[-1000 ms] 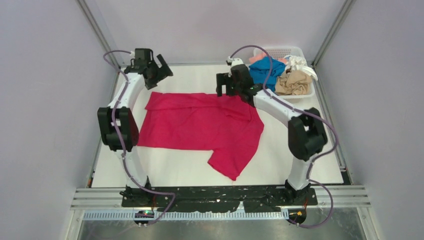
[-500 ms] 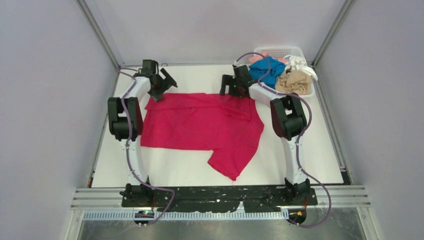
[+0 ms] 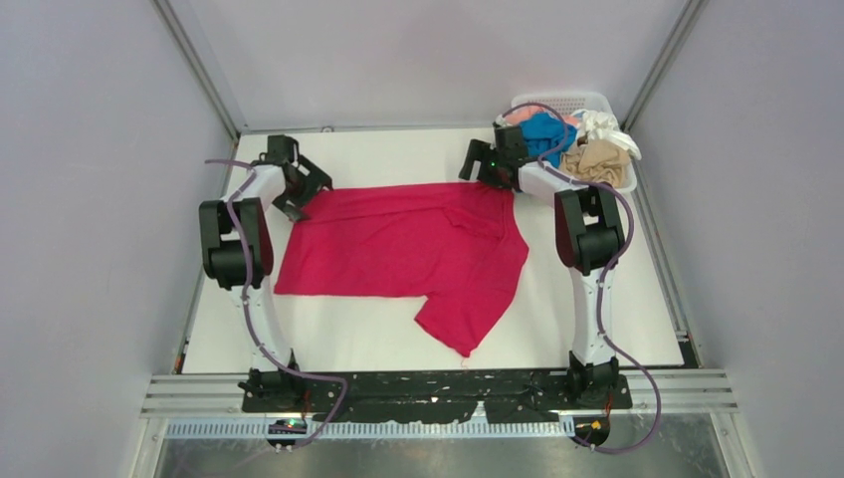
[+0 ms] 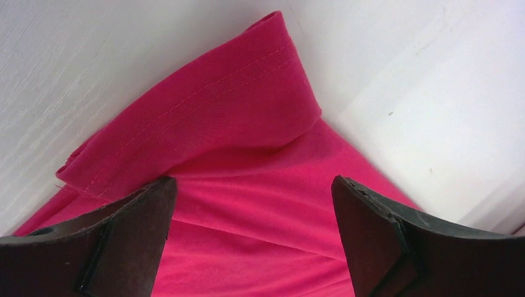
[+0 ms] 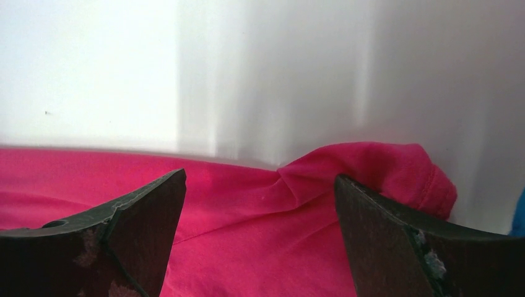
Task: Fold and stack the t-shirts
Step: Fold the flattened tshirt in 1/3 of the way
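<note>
A magenta-red t-shirt (image 3: 398, 244) lies spread on the white table, one sleeve pointing toward the near edge. My left gripper (image 3: 299, 189) is open, low over the shirt's far left corner; in the left wrist view the hemmed corner (image 4: 204, 111) lies folded over just beyond the gripper (image 4: 254, 185). My right gripper (image 3: 488, 174) is open over the far right corner; in the right wrist view the bunched cloth (image 5: 371, 173) lies between and beyond the gripper (image 5: 260, 179). Blue (image 3: 545, 134), tan (image 3: 597, 159), white (image 3: 602, 124) and peach-pink (image 3: 518, 113) shirts lie in the basket.
A white lattice basket (image 3: 572, 102) stands at the far right corner of the table (image 3: 358, 339). Grey walls enclose the table on the left, back and right. Both arm bases sit on the black rail (image 3: 438, 388) at the near edge.
Both arms have lowered onto the shirt's far corners. The left gripper moved toward the near edge and down; the right gripper moved right toward the basket. The shirt's far edge shifted slightly.
</note>
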`<state>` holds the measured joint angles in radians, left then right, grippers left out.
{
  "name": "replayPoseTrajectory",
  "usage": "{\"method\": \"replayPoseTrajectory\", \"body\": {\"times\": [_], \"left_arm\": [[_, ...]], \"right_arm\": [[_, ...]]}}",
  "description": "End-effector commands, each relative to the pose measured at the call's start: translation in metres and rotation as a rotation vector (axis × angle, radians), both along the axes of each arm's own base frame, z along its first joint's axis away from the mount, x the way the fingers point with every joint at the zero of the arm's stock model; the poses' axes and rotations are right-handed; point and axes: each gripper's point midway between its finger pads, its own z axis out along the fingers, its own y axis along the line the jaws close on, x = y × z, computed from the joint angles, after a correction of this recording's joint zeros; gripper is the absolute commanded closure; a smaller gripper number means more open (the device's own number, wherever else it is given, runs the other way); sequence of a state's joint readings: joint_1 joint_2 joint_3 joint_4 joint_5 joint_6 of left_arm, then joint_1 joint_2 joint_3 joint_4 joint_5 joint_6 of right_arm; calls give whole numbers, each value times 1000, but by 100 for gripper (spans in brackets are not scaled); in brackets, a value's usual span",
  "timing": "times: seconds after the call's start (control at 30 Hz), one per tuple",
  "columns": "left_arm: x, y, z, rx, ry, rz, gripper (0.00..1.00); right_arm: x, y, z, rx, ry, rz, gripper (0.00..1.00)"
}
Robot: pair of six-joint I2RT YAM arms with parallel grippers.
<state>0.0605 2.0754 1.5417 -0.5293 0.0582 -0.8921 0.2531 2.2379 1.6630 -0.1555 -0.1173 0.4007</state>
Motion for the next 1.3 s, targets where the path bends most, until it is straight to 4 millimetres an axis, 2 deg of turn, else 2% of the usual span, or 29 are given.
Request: {"method": "replayPoseTrajectory", "body": {"times": [0.0, 0.17, 0.27, 0.37, 0.4, 0.43, 0.47, 0.5, 0.53, 0.63, 0.67, 0.7, 0.73, 0.77, 0.8, 0.83, 0.87, 0.9, 0.93, 0.97, 1.0, 1.07, 1.1, 1.13, 1.27], "left_arm": [[-13, 10, 5, 41, 23, 33, 1], [-11, 17, 13, 78, 3, 40, 1], [7, 15, 35, 73, -80, 16, 1], [35, 9, 93, 69, -206, -54, 1], [41, 8, 116, 75, -247, -79, 1], [43, 6, 136, 85, -273, -107, 1], [42, 6, 157, 102, -294, -124, 1], [35, 7, 174, 124, -302, -137, 1], [27, 9, 186, 154, -304, -146, 1], [-19, 26, 198, 262, -267, -102, 1], [-39, 32, 194, 289, -247, -84, 1], [-62, 38, 198, 321, -253, -54, 1], [-80, 41, 179, 334, -206, -39, 1], [-101, 44, 167, 342, -180, -16, 1], [-124, 45, 155, 344, -158, 7, 1], [-144, 45, 146, 340, -149, 28, 1], [-163, 44, 130, 332, -126, 45, 1], [-182, 44, 120, 323, -130, 69, 1], [-197, 43, 107, 315, -123, 85, 1], [-213, 42, 90, 306, -99, 105, 1], [-227, 43, 77, 307, -80, 122, 1], [-254, 44, 50, 307, -33, 153, 1], [-260, 45, 43, 306, -27, 172, 1], [-264, 47, 37, 311, -28, 190, 1], [-258, 60, 21, 325, -27, 273, 1]], "right_arm": [[11, -43, 19, -44, -47, -111, 5], [18, -57, 35, -56, -95, -126, 5], [14, -28, 62, 26, -154, 48, 5], [-1, 5, 105, 66, -239, 251, 5], [-5, 12, 115, 61, -249, 284, 5], [-14, 25, 133, 44, -290, 349, 5], [-23, 31, 150, 31, -314, 379, 5], [-32, 44, 157, -2, -341, 431, 5], [-43, 48, 170, -16, -359, 455, 5], [-77, 75, 182, -47, -393, 532, 5], [-93, 76, 182, -53, -391, 543, 5], [-105, 85, 180, -73, -391, 549, 5], [-129, 93, 173, -88, -372, 575, 5], [-135, 90, 169, -137, -368, 540, 5], [-161, 96, 158, -160, -345, 556, 5], [-166, 89, 151, -211, -330, 490, 5], [-188, 85, 138, -264, -303, 454, 5], [-200, 84, 130, -279, -282, 443, 5], [-225, 82, 115, -296, -248, 444, 5], [-236, 82, 109, -299, -233, 453, 5], [-258, 82, 99, -300, -214, 469, 5], [-281, 78, 89, -310, -200, 483, 5], [-290, 74, 81, -321, -185, 489, 5], [-298, 74, 84, -311, -192, 490, 5], [-323, 76, 81, -279, -212, 552, 5]]}}
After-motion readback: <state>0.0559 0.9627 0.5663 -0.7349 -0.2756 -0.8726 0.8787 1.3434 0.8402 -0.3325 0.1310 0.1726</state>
